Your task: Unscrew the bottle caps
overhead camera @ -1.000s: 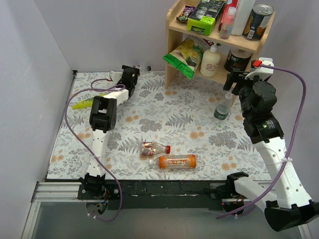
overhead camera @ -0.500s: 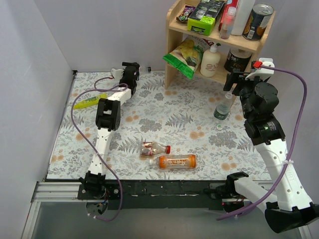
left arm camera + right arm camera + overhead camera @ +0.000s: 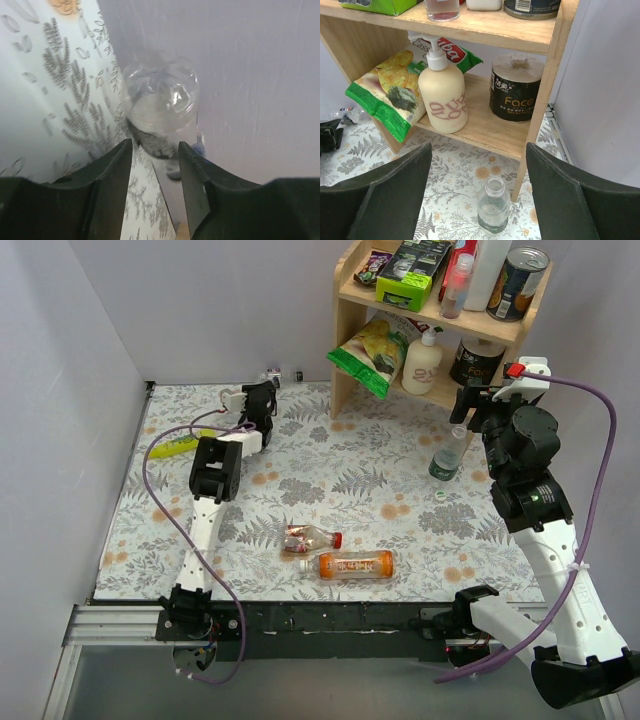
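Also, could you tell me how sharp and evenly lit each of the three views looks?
Top external view: even, soft light, sharp throughout. Left wrist view: the clear bottle by the wall is soft, with bright glints; the left gripper is a dark blur. Right wrist view: crisp on the pump bottle and the uncapped bottle; the right gripper is in shadow.

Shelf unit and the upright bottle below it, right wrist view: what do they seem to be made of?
The shelf unit looks like pale unpainted wood, matt, with grain lines showing on the boards. The upright bottle looks like thin clear plastic, glossy: the floral table cover shows through its wall, though glass cannot be ruled out.
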Action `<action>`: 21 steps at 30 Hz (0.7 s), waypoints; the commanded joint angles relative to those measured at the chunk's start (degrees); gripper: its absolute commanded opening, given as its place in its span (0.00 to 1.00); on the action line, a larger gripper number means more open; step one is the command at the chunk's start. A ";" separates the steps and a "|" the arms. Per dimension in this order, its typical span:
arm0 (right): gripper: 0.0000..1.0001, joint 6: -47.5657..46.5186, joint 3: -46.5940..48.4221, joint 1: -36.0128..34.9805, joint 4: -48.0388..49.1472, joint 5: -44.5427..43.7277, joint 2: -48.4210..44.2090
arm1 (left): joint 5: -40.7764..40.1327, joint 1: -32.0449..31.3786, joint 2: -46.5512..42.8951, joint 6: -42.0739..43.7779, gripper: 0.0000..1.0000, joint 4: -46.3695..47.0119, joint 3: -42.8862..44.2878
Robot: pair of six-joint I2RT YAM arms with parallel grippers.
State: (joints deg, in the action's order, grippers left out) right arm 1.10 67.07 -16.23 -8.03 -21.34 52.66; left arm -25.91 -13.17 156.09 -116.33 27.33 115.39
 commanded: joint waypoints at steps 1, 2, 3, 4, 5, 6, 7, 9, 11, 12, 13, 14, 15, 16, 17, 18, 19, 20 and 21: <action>0.82 -0.93 0.96 0.06 1.97 -0.89 -0.28 | 0.25 0.42 -6.14 -6.45 0.41 4.19 -12.54; 0.82 -0.84 0.87 0.06 2.05 -0.37 -0.37 | 0.25 0.42 -9.11 -6.54 0.41 5.44 -15.35; 0.82 -0.67 0.78 0.06 1.97 -0.19 -0.37 | 0.07 0.42 -10.62 -6.71 0.40 6.50 -20.16; 0.82 -0.40 0.70 0.06 1.97 -0.10 -0.37 | -0.02 0.34 -11.94 -6.80 0.40 9.12 -23.08; 0.82 -0.31 0.78 0.06 1.88 0.42 -0.28 | 0.07 0.34 -14.82 -7.32 0.40 10.27 -25.37; 0.82 -0.05 0.70 0.14 1.79 0.51 -0.28 | 0.07 0.42 -16.07 -7.42 0.40 11.42 -30.09; 0.82 0.04 0.70 0.14 1.79 0.69 -0.28 | 0.59 0.42 -17.30 -7.50 0.41 13.25 -31.79; 0.82 0.21 0.52 0.06 1.35 1.04 -0.37 | 2.00 0.42 -18.36 -5.93 0.47 14.41 -33.30; 0.82 0.56 0.52 0.14 1.00 1.39 -0.28 | 3.76 0.42 -18.02 -6.36 0.59 14.06 -32.87; 0.81 0.74 0.52 0.06 0.74 1.48 -0.37 | 3.85 0.42 -16.80 -8.45 0.67 14.50 -32.69; 0.82 1.09 0.43 0.06 0.56 1.65 -0.37 | 4.02 0.51 -15.91 -9.43 0.83 16.24 -31.38; 0.81 1.27 0.34 0.06 0.65 1.92 -0.37 | 4.72 0.60 -14.51 -10.39 0.85 16.78 -30.33; 0.82 1.36 0.17 0.06 0.65 1.92 -0.37 | 4.99 0.60 -13.28 -11.45 0.86 16.96 -29.10; 0.81 1.62 0.17 0.06 0.48 1.92 -0.37 | 5.25 0.69 -10.57 -12.07 0.86 16.62 -27.17; 0.81 1.79 0.17 0.14 0.47 2.01 -0.28 | 5.34 0.60 -9.50 -13.21 0.89 15.40 -24.02; 0.81 1.88 0.26 0.06 0.47 1.92 -0.19 | 5.26 0.69 -8.45 -14.26 0.89 14.25 -22.33; 0.81 1.88 0.43 0.06 0.39 1.83 -0.19 | 5.17 0.69 -6.26 -15.05 0.90 13.28 -20.84; 0.81 1.71 0.61 0.14 0.30 1.66 -0.02 | 5.00 0.78 -5.28 -15.06 0.91 12.66 -17.34; 0.81 1.53 0.69 0.06 0.39 1.57 0.16 | 4.82 0.78 -4.23 -15.24 0.91 11.44 -15.48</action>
State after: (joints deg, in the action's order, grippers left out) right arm 2.39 66.96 -16.23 -9.08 -19.75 52.77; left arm -21.26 -12.80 146.26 -116.27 47.13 93.95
